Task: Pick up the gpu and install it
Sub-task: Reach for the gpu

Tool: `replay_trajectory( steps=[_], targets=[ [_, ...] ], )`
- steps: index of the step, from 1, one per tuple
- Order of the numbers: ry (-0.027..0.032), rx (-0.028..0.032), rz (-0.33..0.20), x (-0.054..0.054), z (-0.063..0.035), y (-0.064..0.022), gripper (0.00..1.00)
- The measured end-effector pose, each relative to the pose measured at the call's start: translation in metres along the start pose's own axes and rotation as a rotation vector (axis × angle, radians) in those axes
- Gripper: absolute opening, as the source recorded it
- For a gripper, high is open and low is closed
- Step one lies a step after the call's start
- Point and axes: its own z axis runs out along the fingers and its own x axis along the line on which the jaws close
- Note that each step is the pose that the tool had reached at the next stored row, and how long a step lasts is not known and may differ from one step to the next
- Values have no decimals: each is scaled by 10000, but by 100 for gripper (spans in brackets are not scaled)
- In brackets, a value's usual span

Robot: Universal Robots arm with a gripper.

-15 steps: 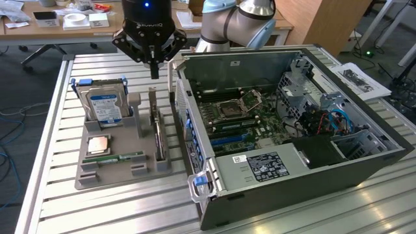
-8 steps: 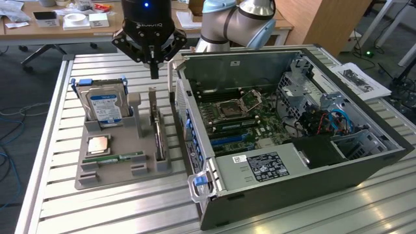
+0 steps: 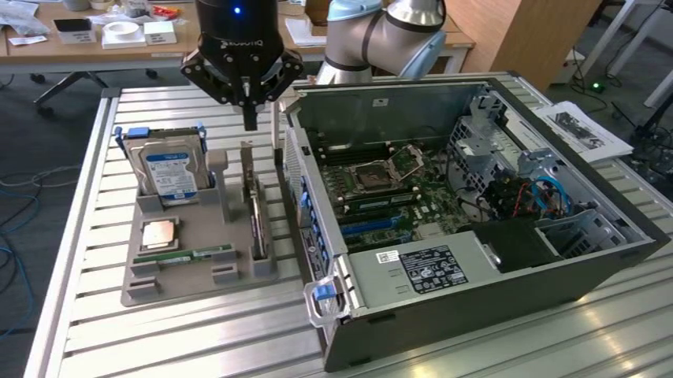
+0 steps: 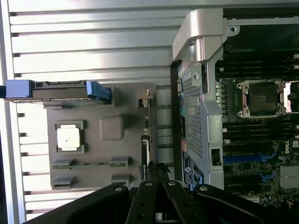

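Observation:
The gpu (image 3: 254, 211) stands on edge in a slot of the grey holder tray (image 3: 173, 290), a thin dark card with a silvery bracket at its far end. In the wrist view the gpu (image 4: 145, 140) shows edge-on, its bracket toward the hard drive's end. My gripper (image 3: 249, 120) hangs just above the card's far end, shut, with nothing between its fingers. Seen from the wrist, the gripper (image 4: 156, 171) has its black fingers pressed together over the card's edge. The open computer case (image 3: 589, 264) lies at the exterior view's right, its motherboard (image 3: 405, 197) exposed with blue expansion slots (image 3: 370, 227).
On the tray also sit a silver hard drive (image 3: 169, 169) with a blue-white label, a square processor (image 3: 158, 233) and a green memory stick (image 3: 195, 256). The case's side wall (image 3: 299, 169) rises close beside the card. Papers (image 3: 584, 130) lie at the table's far right.

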Motion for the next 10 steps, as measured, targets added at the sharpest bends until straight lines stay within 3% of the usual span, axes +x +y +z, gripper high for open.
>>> replay_trajectory(
  steps=[10],
  targets=[
    [-1, -1, 0, -11, -8, -190, 11]
  ],
)
